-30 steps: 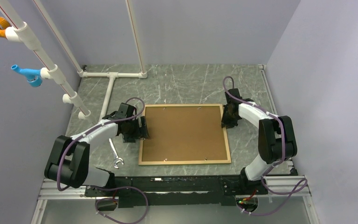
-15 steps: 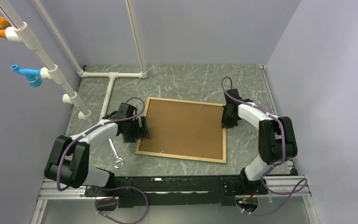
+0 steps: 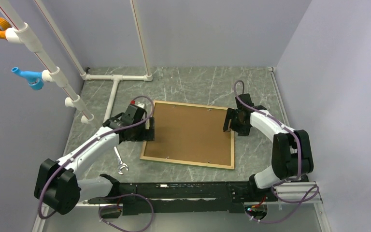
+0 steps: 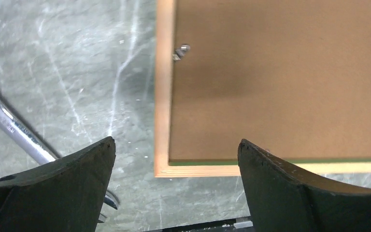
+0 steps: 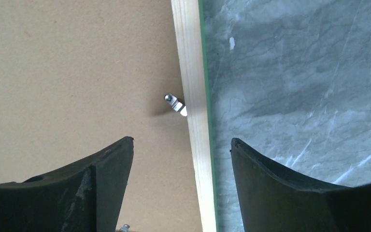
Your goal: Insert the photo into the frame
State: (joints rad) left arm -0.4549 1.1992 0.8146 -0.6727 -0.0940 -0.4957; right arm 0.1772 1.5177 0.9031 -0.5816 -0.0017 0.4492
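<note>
Though near the frame (image 3: 187, 162), wrench (image 3: 120, 161) apart.

Wrench (image 3: 119, 157) on marble table (image 3: 193, 87) — white pipes (image 3: 116, 77) behind.

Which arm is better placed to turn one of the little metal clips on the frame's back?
Probably right: the right gripper straddles the frame edge, open, a clip just ahead. The left gripper has its nearest clip farther off.

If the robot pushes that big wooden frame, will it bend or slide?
Probably slide: the frame lies flat on the smooth table. It likely stays stiff, with its straight wooden border. Its low edge looks hard to pinch.
</note>
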